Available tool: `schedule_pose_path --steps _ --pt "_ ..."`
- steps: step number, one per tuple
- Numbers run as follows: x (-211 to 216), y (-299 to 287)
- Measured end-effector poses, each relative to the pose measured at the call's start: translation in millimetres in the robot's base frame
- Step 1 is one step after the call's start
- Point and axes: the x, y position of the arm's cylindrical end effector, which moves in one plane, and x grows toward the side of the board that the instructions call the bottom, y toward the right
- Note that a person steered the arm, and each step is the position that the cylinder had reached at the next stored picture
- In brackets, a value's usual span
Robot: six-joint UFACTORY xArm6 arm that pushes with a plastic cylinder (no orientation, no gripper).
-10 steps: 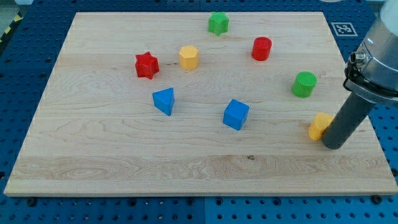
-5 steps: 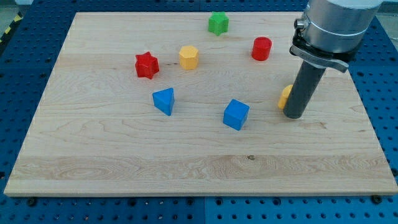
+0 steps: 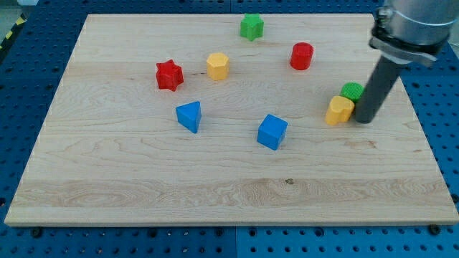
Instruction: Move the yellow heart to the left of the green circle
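The yellow heart (image 3: pixel 339 110) lies at the view's right, touching or nearly touching the green circle (image 3: pixel 351 90), just below and to its left. My rod comes down from the view's top right; my tip (image 3: pixel 363 120) rests on the board just right of the yellow heart and below the green circle, whose right side the rod partly hides.
A red cylinder (image 3: pixel 302 55), a green star (image 3: pixel 252 26), a yellow hexagon (image 3: pixel 217 66), a red star (image 3: pixel 169 74), a blue triangle (image 3: pixel 189 115) and a blue cube (image 3: pixel 272 132) are spread over the wooden board (image 3: pixel 143 179).
The yellow heart was pushed from the board's lower right up and left next to the green circle. My tip then moved to the heart's right.
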Motion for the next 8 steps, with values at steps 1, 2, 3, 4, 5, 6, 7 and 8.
schedule_pose_path --steps 1,2,3,4,5,6,7,8 --pt "-5 -39" --pt "-31 -53" --pt "-47 -55" --pt "-41 -45" --pt "-26 -22" --pt "-26 -22" --pt "-26 -45" --pt "-26 -78"
